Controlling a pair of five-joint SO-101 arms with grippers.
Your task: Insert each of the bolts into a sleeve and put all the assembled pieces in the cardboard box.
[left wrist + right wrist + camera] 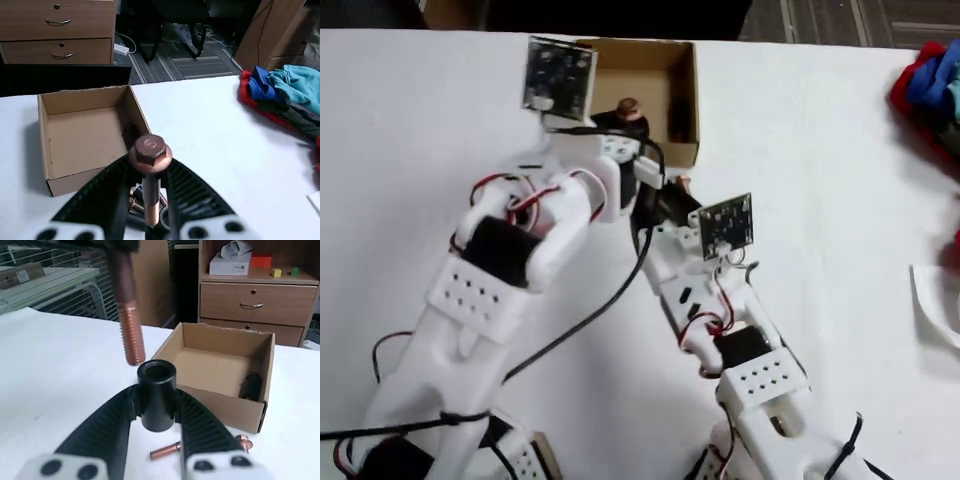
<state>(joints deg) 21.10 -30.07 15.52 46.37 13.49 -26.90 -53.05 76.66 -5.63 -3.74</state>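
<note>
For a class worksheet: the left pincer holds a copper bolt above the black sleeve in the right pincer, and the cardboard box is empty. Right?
No: the cardboard box holds a black piece, seen in the right wrist view. The rest stands.

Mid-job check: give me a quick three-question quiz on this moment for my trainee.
1. True or false: the bolt is already seated inside the sleeve.
2. Which hand grips the sleeve? A) left B) right
3. Fill in: a loose bolt lies beside the cardboard ____.
Key: 1 false, its tip hovers just above the sleeve; 2 B, the right hand, while the left hand holds the bolt; 3 box.
</note>
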